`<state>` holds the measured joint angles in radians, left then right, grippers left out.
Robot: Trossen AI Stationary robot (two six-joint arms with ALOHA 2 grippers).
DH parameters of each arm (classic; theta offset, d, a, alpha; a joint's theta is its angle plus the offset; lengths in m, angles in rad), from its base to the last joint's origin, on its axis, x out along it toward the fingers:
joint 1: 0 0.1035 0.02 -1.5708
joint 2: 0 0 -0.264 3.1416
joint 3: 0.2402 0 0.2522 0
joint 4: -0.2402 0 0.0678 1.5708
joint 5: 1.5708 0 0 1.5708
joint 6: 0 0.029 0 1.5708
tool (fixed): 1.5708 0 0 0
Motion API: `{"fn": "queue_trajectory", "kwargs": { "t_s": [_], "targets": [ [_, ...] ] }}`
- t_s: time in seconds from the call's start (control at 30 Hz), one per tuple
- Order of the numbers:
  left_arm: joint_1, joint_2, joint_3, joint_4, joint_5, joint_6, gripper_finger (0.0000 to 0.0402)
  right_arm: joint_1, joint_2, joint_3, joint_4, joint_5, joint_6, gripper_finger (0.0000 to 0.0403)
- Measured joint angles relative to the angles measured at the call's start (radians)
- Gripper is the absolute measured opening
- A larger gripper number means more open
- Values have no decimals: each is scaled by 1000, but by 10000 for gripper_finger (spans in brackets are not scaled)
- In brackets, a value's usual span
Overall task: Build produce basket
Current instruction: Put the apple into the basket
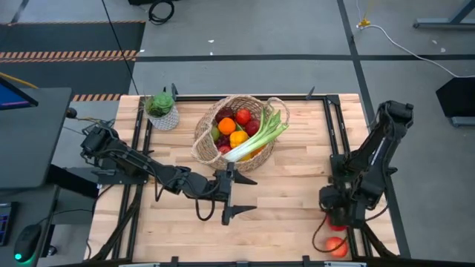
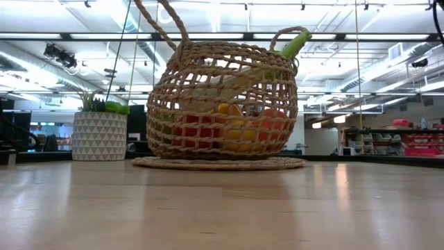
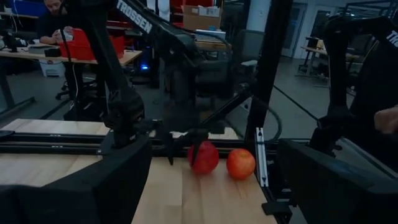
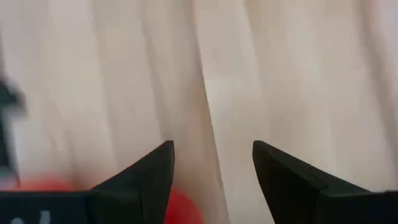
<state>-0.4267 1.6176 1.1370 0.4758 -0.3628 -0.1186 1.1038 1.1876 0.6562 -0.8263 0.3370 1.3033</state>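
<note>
High view: we note the basket [image 1: 231,133] filled with produce [image 1: 239,130]. Left gripper [image 1: 239,194] jaws wide, empty; right gripper [image 1: 335,219] jaws parted above two red fruits [image 1: 335,243]

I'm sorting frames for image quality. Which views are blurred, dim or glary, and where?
Right wrist view: table washed out and soft, red fruit smeared behind the right end effector. Left wrist view: dim, the near fingers dark and unfocused, the two red fruits fairly clear. Low view: basket backlit by ceiling lights. High view: evenly lit.
</note>
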Motion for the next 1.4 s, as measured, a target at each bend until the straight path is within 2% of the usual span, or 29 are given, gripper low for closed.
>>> {"fn": "queue_trajectory", "kwargs": {
  "t_s": [0.07,0.13,0.27,0.43,0.57,0.7,0.87,1.23,1.4],
  "targets": [
    [0,0,0,0,0,0,354,-27,1,-5,-18,65,-58,224],
    [0,0,0,0,0,-1,354,-51,-1,14,-32,71,-123,224],
    [2,0,0,0,0,0,354,-74,-2,133,-162,76,-185,224],
    [3,0,0,0,0,-1,354,-50,-4,311,-302,141,-200,224],
    [3,0,0,0,0,-1,354,-27,-3,351,-260,179,-208,224],
    [3,0,1,0,0,-2,354,-25,20,304,-187,221,-236,224],
    [3,0,1,0,0,-2,354,-68,72,251,-169,220,-266,224],
    [3,0,1,0,0,-2,354,-195,159,237,9,240,-590,224],
    [3,0,1,0,0,-2,354,-190,150,257,95,216,-670,224]
  ]
}}
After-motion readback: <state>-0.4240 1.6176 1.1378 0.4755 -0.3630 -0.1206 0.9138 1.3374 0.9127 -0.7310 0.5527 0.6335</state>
